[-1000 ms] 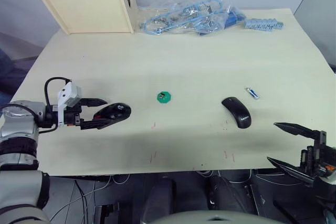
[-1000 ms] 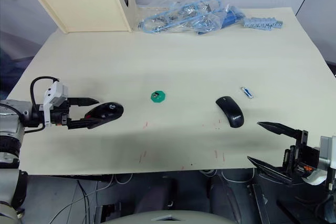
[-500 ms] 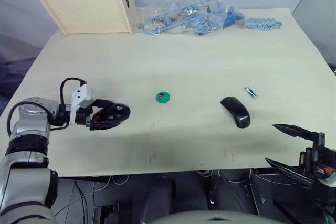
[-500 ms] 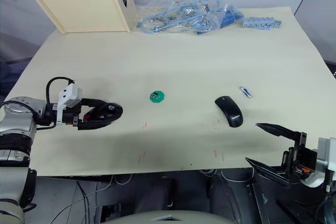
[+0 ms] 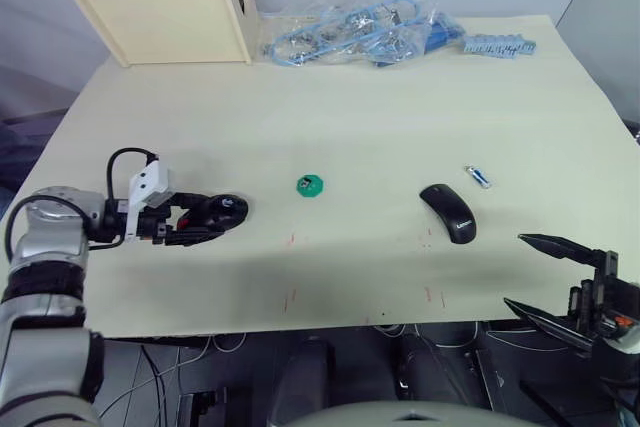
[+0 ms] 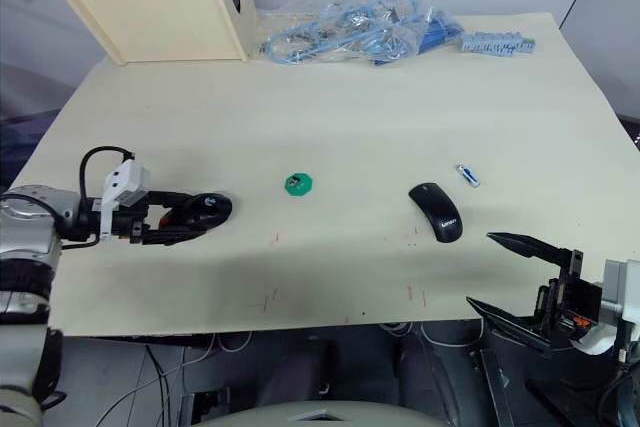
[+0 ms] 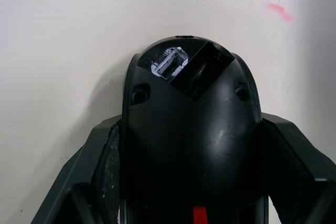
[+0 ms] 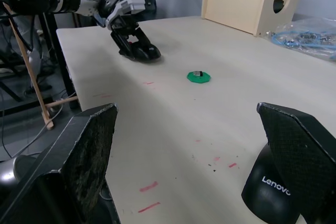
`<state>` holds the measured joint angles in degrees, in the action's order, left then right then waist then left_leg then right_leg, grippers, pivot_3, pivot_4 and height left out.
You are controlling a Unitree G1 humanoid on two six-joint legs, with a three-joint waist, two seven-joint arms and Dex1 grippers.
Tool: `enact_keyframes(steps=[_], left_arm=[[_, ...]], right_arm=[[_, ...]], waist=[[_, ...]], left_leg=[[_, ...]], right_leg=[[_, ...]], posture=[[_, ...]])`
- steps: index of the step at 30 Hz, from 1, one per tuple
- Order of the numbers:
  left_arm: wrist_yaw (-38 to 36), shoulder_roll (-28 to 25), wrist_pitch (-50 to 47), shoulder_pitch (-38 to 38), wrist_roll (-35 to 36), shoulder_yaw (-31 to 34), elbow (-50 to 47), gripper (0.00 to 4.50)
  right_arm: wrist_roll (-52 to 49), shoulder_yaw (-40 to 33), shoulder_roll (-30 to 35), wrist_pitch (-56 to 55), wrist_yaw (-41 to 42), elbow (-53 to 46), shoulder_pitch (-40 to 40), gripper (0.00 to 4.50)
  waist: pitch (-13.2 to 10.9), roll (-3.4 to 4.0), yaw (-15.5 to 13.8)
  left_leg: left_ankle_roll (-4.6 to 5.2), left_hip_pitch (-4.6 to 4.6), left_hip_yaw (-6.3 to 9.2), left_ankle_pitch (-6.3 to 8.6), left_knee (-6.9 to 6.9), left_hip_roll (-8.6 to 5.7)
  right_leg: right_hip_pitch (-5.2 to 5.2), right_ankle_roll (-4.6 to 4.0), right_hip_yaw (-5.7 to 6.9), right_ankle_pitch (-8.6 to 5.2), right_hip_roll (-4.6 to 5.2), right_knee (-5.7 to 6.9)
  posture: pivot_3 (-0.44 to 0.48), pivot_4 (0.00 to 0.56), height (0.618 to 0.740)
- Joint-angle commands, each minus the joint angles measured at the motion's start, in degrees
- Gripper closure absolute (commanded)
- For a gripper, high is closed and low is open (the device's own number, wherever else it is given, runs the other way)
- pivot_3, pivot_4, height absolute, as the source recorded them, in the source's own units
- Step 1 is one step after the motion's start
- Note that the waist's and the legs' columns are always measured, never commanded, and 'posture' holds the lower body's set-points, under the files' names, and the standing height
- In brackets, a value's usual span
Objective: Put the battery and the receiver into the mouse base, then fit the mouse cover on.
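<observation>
Left pincer is clamped on the mouse base, one finger down each flank, the shell resting on the counter. Off past its tip sits a green octagonal disc with the receiver on top. Right pincer hangs spread wide over the counter's near right part; just ahead of it lies the mouse cover, with the battery a little beyond.

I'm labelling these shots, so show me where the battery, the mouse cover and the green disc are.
battery (image 5: 481,177), left eye view, middle of its blue body.
mouse cover (image 5: 450,212), left eye view, middle of its curved black top.
green disc (image 5: 311,185), left eye view, its green face beside the small dark piece.
</observation>
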<state>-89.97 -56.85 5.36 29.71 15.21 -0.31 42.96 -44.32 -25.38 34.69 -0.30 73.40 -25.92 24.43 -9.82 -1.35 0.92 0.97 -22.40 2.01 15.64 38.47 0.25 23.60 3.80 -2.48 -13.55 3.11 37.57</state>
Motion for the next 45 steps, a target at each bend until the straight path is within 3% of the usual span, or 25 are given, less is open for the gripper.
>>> enact_keyframes(steps=[1,8,13,18,27,32,45], left_arm=[[-2.53,-3.43,-5.41,-2.93,4.14,3.12,-10.70,1.51],[1.93,-6.82,-17.88,-11.01,8.31,4.23,-39.43,1.51],[7.34,-7.18,-26.96,-10.00,7.94,2.82,-51.43,1.51],[11.12,-5.50,-43.11,-2.51,8.91,-6.29,-64.61,1.51],[23.47,2.60,-52.54,3.31,1.59,-18.98,-73.15,1.51],[25.82,3.58,-52.91,3.22,-0.80,-22.52,-74.36,1.51],[29.32,12.19,-53.09,6.00,-6.95,-32.09,-70.56,1.51]], right_arm=[[-0.74,-0.45,0.76,0.00,0.24,-0.30,-0.65,0.00],[-0.62,0.99,1.72,0.95,0.88,2.04,-3.90,0.00],[-0.74,0.82,2.26,1.51,1.36,3.01,-5.08,0.00],[-1.74,-1.66,3.76,1.65,2.75,3.63,-3.71,0.00],[-3.10,-5.38,6.42,3.71,3.96,3.16,-1.54,0.00],[-3.33,-6.15,6.72,4.76,3.90,2.33,-0.59,0.00],[-3.15,-6.12,7.96,7.29,3.29,2.56,-1.64,0.00]], waist=[[0.00,0.01,-0.07],[-0.01,0.02,-0.33],[-0.02,0.03,-0.15],[-0.02,0.04,-0.28],[-0.04,0.07,-0.23],[-0.05,0.06,-0.13],[-0.05,0.06,-0.31]], left_leg=[[0.00,0.00,0.00,0.00,0.00,0.04],[0.00,-0.02,-0.01,0.00,0.02,0.07],[0.00,-0.03,-0.02,0.00,0.03,0.03],[0.00,-0.04,-0.03,0.00,0.04,-0.08],[0.00,-0.03,-0.03,0.00,0.07,-0.11],[0.00,-0.01,-0.02,0.00,0.07,-0.10],[0.00,-0.03,-0.03,0.00,0.12,-0.13]], right_leg=[[0.00,0.00,0.00,0.00,0.00,0.01],[0.00,0.00,-0.01,0.00,0.03,-0.02],[0.00,0.00,-0.02,-0.01,0.01,-0.01],[-0.01,0.01,-0.02,-0.01,-0.02,-0.02],[-0.02,0.00,-0.08,-0.02,-0.07,0.00],[-0.01,-0.02,-0.07,-0.03,-0.09,0.03],[-0.03,-0.02,-0.09,-0.03,-0.07,0.01]], posture=[[0.000,0.150,0.740],[0.000,0.150,0.740],[0.000,0.150,0.740],[0.000,0.150,0.740],[0.000,0.150,0.740],[0.000,0.150,0.740],[0.000,0.150,0.740]])
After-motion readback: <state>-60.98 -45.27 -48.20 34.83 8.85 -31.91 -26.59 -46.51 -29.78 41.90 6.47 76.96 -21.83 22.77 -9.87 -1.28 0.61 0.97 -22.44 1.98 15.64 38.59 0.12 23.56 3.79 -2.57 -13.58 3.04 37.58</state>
